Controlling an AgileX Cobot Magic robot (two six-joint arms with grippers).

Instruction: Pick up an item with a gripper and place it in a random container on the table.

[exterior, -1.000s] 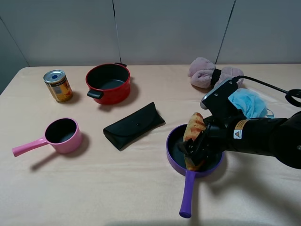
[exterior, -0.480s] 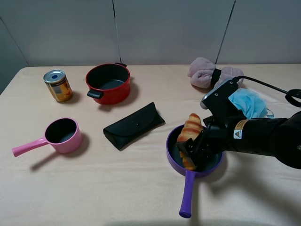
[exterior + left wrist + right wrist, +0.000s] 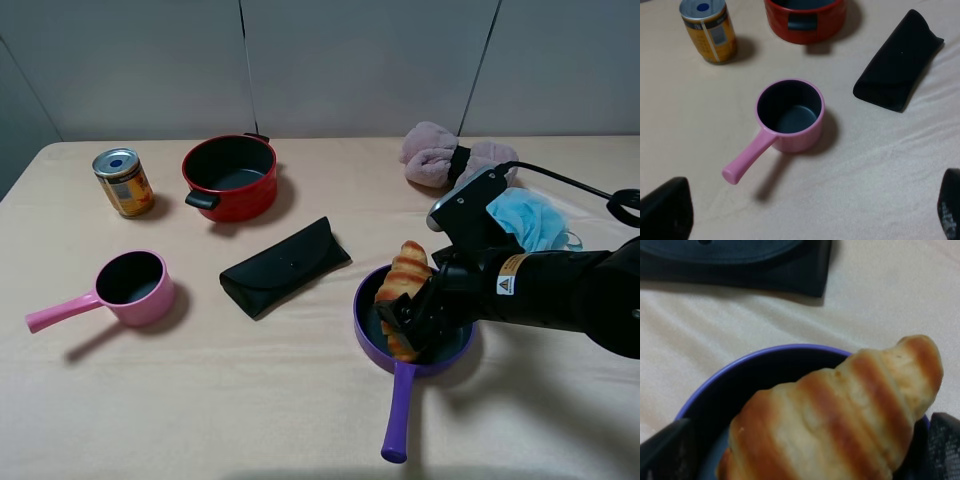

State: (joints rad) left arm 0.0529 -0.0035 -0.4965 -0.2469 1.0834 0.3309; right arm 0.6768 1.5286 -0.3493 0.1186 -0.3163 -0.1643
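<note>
The golden-brown croissant (image 3: 403, 285) lies in the purple frying pan (image 3: 366, 322) and leans on its far rim. The pan's long handle (image 3: 398, 410) points toward the table's front edge. My right gripper (image 3: 412, 325) hangs over the pan with its fingers spread on either side of the croissant. In the right wrist view the croissant (image 3: 840, 415) fills the space between the wide-apart fingers (image 3: 665, 450), with the pan rim (image 3: 755, 356) behind it. My left gripper (image 3: 805, 210) is open and empty above the beige table (image 3: 880, 165), near the pink saucepan. It does not show in the exterior view.
A pink saucepan (image 3: 133, 287) stands at the left, with a red pot (image 3: 230, 176) and a yellow can (image 3: 122, 181) behind it. A black case (image 3: 285, 265) lies left of the pan. A mauve towel (image 3: 435, 155) and a blue mask (image 3: 530, 218) are at the back right.
The croissant has tipped from upright in the right gripper down into the pan, and the fingers have stayed apart. Nothing has moved in the last half second.
</note>
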